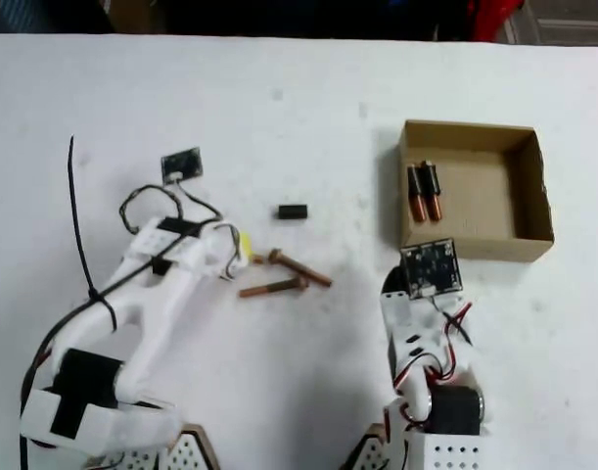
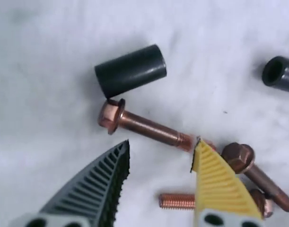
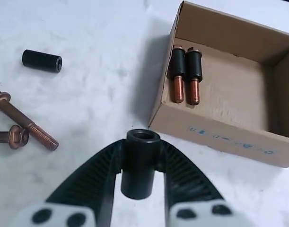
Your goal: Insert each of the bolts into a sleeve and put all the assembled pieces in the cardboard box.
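I read the left gripper (image 2: 162,144) as fingers apart; bolt (image 2: 144,125) lies on the table (image 2: 49,52) just past the tips, long axis across the gap, so left is nearer. Farther off, right gripper (image 3: 140,147) clamps a sleeve (image 3: 138,172), bore outward, near the box (image 3: 215,135).

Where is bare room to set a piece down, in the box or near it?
The brown cardboard box floor is bare beside its two sleeved copper bolts. The white table between box and black cylindrical sleeve is bare. Crowded: loose copper bolts at left gripper.
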You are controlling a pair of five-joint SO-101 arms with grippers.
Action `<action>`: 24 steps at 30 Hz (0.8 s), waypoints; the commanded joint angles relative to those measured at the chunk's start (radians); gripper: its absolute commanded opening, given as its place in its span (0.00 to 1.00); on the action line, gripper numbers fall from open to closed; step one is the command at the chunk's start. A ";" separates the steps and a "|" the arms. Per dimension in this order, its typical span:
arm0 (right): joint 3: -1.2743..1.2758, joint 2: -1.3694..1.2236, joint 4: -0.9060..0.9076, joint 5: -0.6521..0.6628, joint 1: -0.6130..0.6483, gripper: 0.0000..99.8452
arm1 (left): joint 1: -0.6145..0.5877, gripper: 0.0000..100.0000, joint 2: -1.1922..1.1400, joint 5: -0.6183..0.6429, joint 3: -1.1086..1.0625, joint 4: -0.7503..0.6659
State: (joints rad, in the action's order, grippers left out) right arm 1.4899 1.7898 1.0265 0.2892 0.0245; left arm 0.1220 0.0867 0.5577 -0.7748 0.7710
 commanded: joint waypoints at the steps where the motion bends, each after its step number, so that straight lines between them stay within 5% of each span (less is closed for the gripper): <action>1: -0.006 0.012 -0.025 0.014 -0.007 0.02 | -0.001 0.24 0.002 0.075 0.043 -0.057; 10: -0.006 0.012 -0.025 0.015 -0.007 0.02 | -0.001 0.23 0.002 0.189 0.035 -0.057; 24: -0.006 0.012 -0.021 0.015 -0.007 0.02 | -0.081 0.23 -0.127 0.196 0.081 -0.123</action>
State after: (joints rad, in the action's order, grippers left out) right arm 1.4899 1.7898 1.0265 0.2954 0.0245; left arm 0.1097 -0.0315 0.7419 -0.7442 0.6897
